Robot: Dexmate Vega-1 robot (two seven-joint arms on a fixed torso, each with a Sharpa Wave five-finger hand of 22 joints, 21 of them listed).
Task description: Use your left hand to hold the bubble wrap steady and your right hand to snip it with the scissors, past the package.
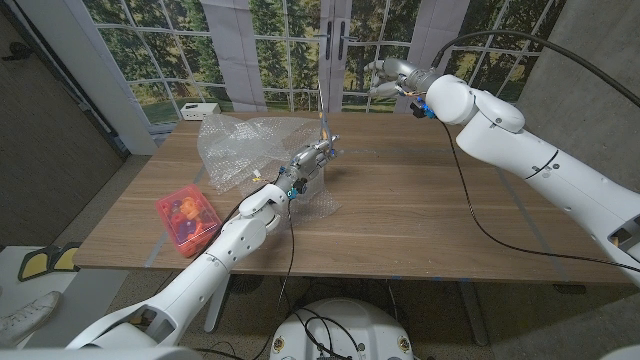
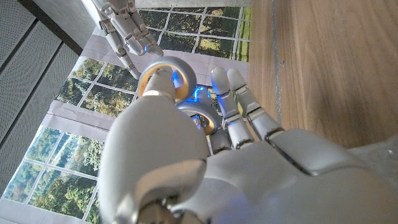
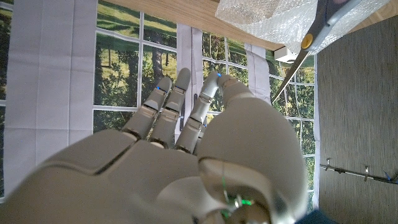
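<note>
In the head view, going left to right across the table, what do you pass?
Pink box → bubble wrap → left hand holding the scissors upright → right hand, raised over the far edge and holding nothing.

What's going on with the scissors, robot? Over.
Left robot hand holds scissors upright. Right robot hand open, raised. Bubble wrap lies on table.

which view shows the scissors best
The head view: the scissors stand blades up in the left hand above the bubble wrap. The left wrist view gives only the handle rings; the right wrist view, just the blades and pivot.
</note>
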